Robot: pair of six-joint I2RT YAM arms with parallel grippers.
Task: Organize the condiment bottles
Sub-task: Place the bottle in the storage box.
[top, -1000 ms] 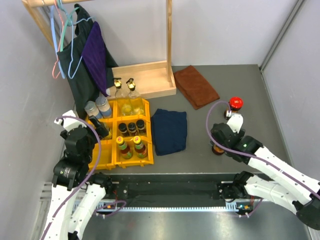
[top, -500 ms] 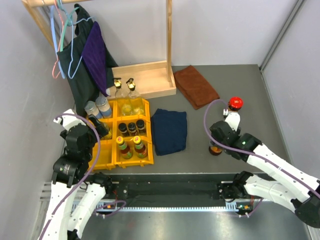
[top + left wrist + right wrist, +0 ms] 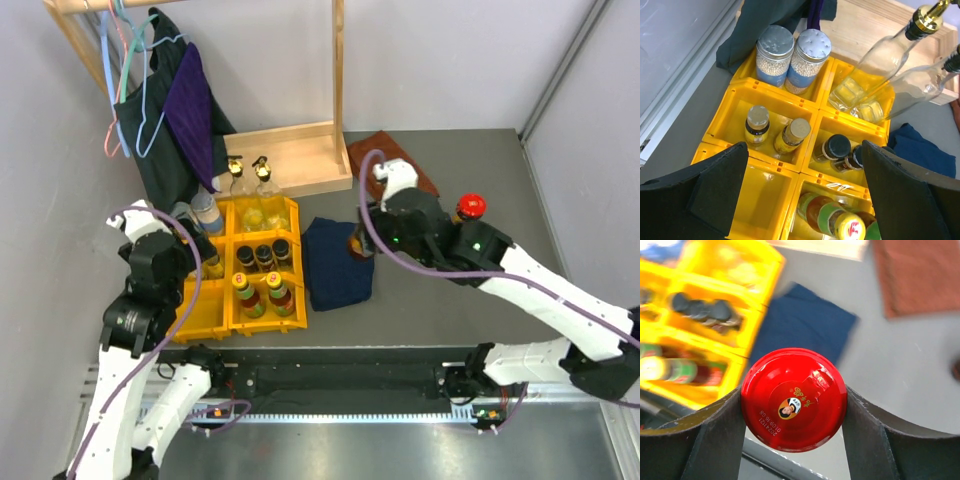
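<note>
Red-lidded jar [image 3: 794, 399] sits clamped in the right gripper [image 3: 794, 410] just right of the yellow bins [image 3: 805, 102], probably headed for a slot; left gripper [image 3: 805, 189] hovers over them, spread wide and empty.

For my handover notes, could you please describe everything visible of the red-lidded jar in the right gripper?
The red-lidded jar shows mainly its round, glossy red lid, bearing a portrait logo, gold characters and a printed code. It is tilted in the air, lid facing the wrist camera, clamped by the right gripper, whose dark fingers press the lid's sides. From above, only a dark sliver of its body shows, at the right edge of the blue cloth; it does not touch the cloth.
</note>
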